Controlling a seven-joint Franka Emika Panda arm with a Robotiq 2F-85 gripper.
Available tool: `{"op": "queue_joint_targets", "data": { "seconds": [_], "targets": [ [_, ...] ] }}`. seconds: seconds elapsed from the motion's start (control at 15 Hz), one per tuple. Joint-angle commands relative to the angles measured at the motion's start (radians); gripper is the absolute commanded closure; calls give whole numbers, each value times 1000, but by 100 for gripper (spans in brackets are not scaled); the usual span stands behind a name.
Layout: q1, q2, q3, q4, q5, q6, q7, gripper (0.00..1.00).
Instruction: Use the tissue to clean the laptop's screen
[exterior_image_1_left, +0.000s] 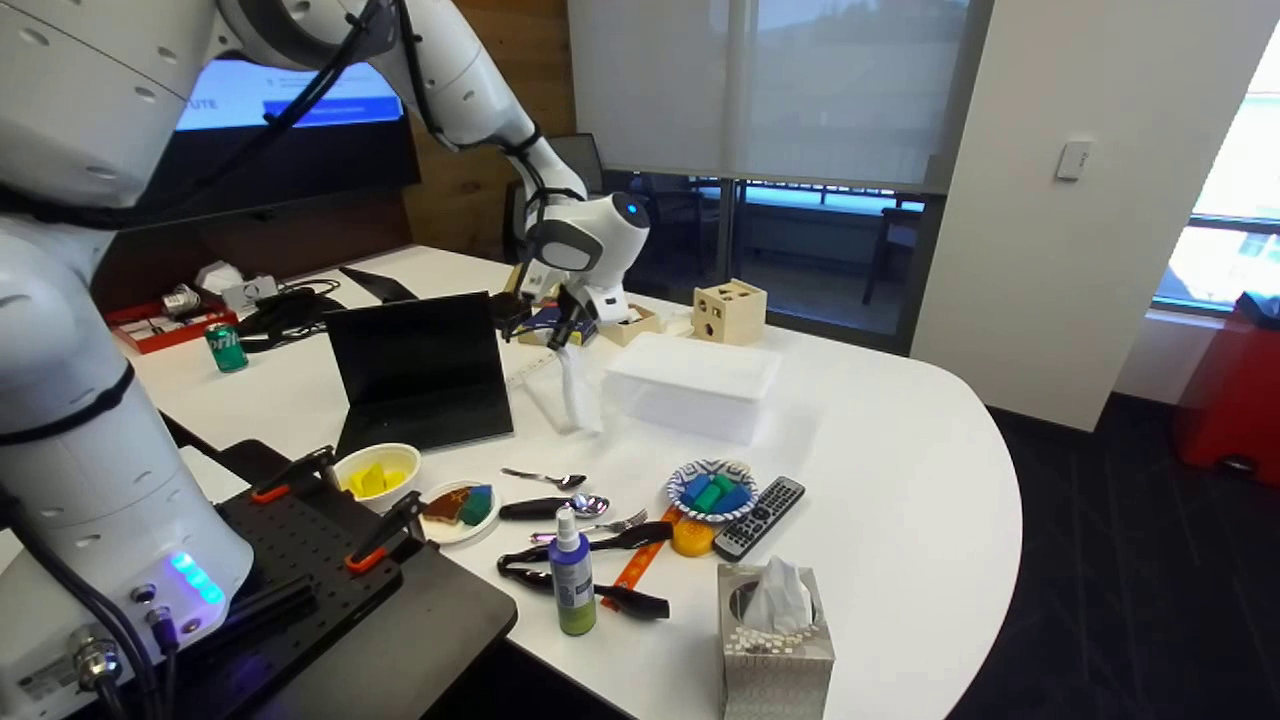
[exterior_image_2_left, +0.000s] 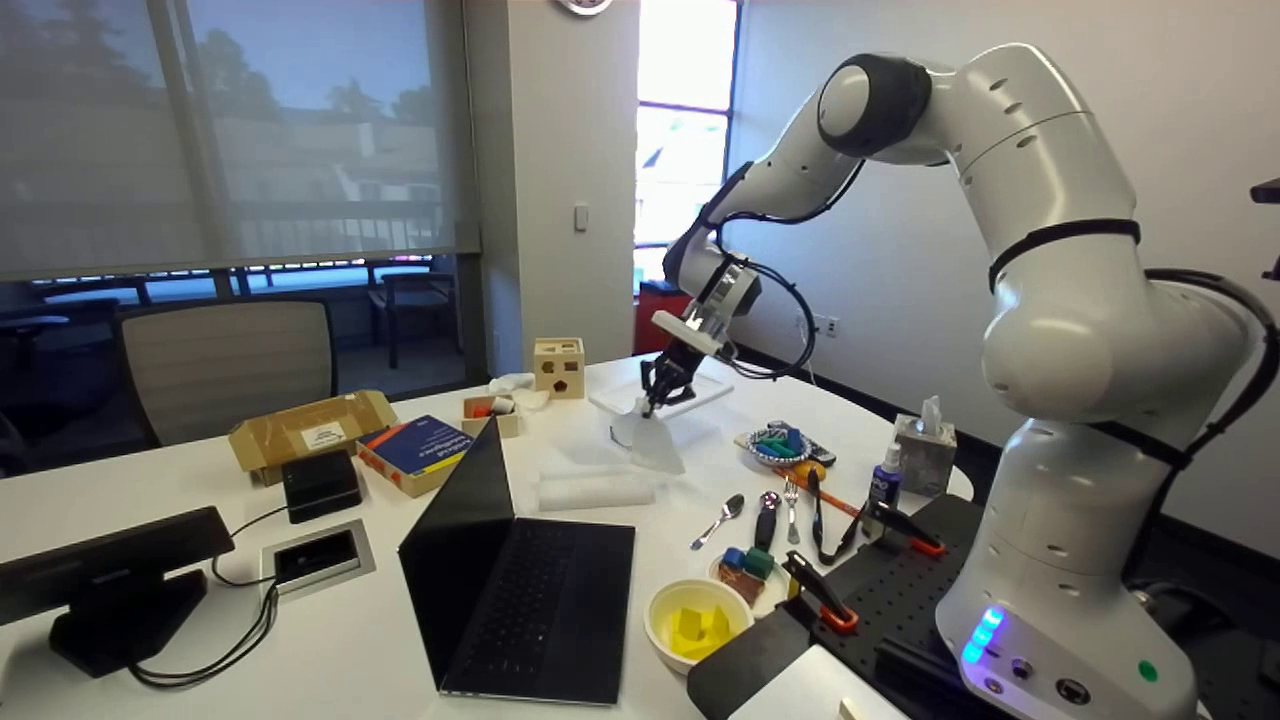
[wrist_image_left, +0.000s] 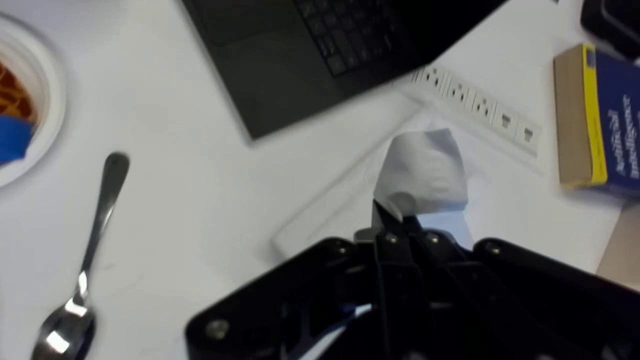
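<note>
The hand (exterior_image_2_left: 652, 405) has its fingertips drawn together, pinching the tissue (exterior_image_2_left: 657, 448), which hangs over the worktop (exterior_image_1_left: 890, 500) as a thin white sheet. I cannot tell whether its lower edge touches anything. In the wrist view the black fingers cover part of the tissue, and a blurred fold of it shows past their tips. Beneath lies a pale flat thing (wrist_image_left: 330, 215), too faint to name.

Near the tissue stands a translucent box (exterior_image_2_left: 705, 386); in an exterior view the hand and the tissue hide much of it. The laptop (exterior_image_2_left: 570, 600) stands open, near the tissue but apart from it. Its screen (exterior_image_2_left: 465, 560) is so dark in both exterior views that its detail cannot be made out, and the wrist view cuts the laptop off at the top. A socket strip (wrist_image_left: 477, 107) runs partly out of sight behind the laptop's corner. A book (wrist_image_left: 622, 125) passes out of the wrist view on the right, a spoon (wrist_image_left: 96, 235) at the bottom and a plate (wrist_image_left: 56, 100) at the left.

Farther out, in an exterior view, the spray bottle (exterior_image_1_left: 573, 580) stands upright and hides part of the tongs (exterior_image_1_left: 638, 602). The tissue box (exterior_image_1_left: 775, 670) loses its base at the picture's edge there, and the arm (exterior_image_1_left: 480, 98) covers part of a wall display (exterior_image_1_left: 350, 160), leaving its lettering incomplete.
</note>
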Motion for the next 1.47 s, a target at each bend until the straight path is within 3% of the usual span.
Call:
{"op": "queue_joint_targets", "data": {
  "seconds": [0.0, 0.07, 0.2, 0.4, 0.6, 0.87, 1.4],
  "targets": [
    [91, -79, 61, -62, 95, -37, -107, 100],
    [95, -5, 5, -5, 77, -22, -68, 99],
    [143, -24, 28, -12, 92, -21, -77, 99],
    [146, -42, 26, -19, 91, -23, -79, 99],
    [155, 2, 59, -17, 116, 4, -186, 100],
    [228, 56, 100, -40, 177, 66, -300, 100],
    [334, 135, 215, -40, 402, 268, -575, 100]
  ]
}}
